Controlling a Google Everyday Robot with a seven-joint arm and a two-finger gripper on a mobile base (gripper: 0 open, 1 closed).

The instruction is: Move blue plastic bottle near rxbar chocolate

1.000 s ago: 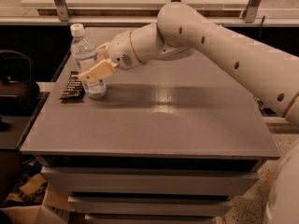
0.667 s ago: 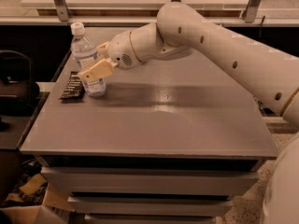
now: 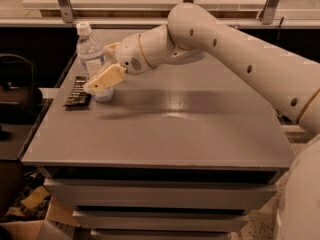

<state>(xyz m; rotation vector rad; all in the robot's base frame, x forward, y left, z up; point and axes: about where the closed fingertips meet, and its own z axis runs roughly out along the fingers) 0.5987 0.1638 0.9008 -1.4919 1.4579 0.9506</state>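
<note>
The bottle (image 3: 90, 54) stood upright near the left edge of the worktop (image 3: 190, 129), just beside the black bar (image 3: 77, 91) lying flat to its left. The end effector (image 3: 102, 79) sat against the bottle's lower half; it was spread, not pinching the bottle.

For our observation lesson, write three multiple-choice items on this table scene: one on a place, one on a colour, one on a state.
1. The rxbar chocolate lies: A) picture-left of the blue plastic bottle B) picture-right of it C) on it.
2. The bottle's cap is: A) red B) white C) green.
3. The bottle is: A) lying down B) upside down C) upright.
Answers: A, the bar lies at its left; B, the cap shows white; C, it stands cap up, with the gripper at its lower half.
</note>
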